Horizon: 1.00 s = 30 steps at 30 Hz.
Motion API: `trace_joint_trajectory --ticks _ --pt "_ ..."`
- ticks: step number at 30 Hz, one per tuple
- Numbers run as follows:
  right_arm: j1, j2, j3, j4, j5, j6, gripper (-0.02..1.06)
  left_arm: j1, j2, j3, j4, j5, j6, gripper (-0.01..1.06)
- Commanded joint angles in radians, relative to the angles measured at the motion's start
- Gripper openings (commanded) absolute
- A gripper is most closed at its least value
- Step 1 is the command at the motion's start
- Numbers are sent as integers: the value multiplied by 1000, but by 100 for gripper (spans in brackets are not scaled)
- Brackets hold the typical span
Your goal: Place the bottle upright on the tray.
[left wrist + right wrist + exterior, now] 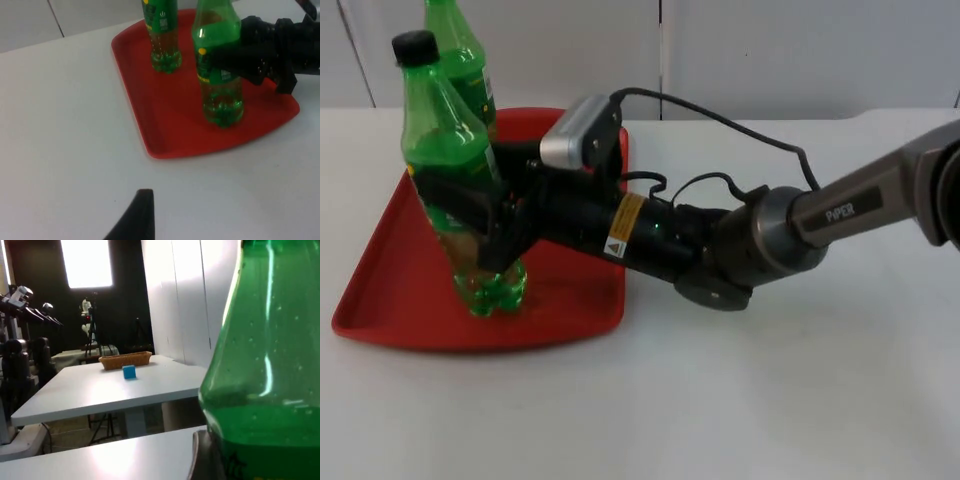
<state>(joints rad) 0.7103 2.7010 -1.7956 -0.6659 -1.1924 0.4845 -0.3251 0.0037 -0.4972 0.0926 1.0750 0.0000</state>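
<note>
Right gripper (pixel 470 215): pinching green bottle (pixel 455 160), left of frame.
Bottle base: on red tray (pixel 380 290).
Release: spread fingers gently, withdraw level.
Clearance: avoid 2nd bottle (pixel 460 50) behind.

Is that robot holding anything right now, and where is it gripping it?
Yes. The right hand grips the nearer green bottle around its middle, upright, base on the red tray.

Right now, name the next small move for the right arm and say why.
Probably open the right gripper and back away. The bottle it clamps stands upright with its base on the red tray, near a second bottle. The left gripper waits over the table.
</note>
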Motion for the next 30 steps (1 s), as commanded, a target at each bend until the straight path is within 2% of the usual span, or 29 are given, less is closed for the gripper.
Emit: trace_joint_trajectory --ticks 1,7,9,10,12,14,26,30 --pt "-3 -3 -11 -11 -29 13 0 -7 -4 4 5 -3 -6 105" --pt "-8 -3 -42 -10 -22 -15 0 -7 -4 4 5 -3 -6 105" --pt "-8 -3 -63 -10 81 -23 0 -7 -4 4 5 -3 -6 105" --pt "-8 -3 -63 -10 81 -23 0 -7 -4 4 5 -3 -6 105" --pt "-8 -3 -75 -12 153 -59 0 -7 -4 4 5 -3 -6 105" --pt "-8 -3 -75 -12 153 -91 0 -7 -4 4 5 -3 -6 105" --pt "-8 -3 -75 -19 161 -93 0 -7 -4 4 5 -3 -6 105" --pt "-12 -3 -75 -63 164 -93 0 -7 -4 4 5 -3 -6 105"
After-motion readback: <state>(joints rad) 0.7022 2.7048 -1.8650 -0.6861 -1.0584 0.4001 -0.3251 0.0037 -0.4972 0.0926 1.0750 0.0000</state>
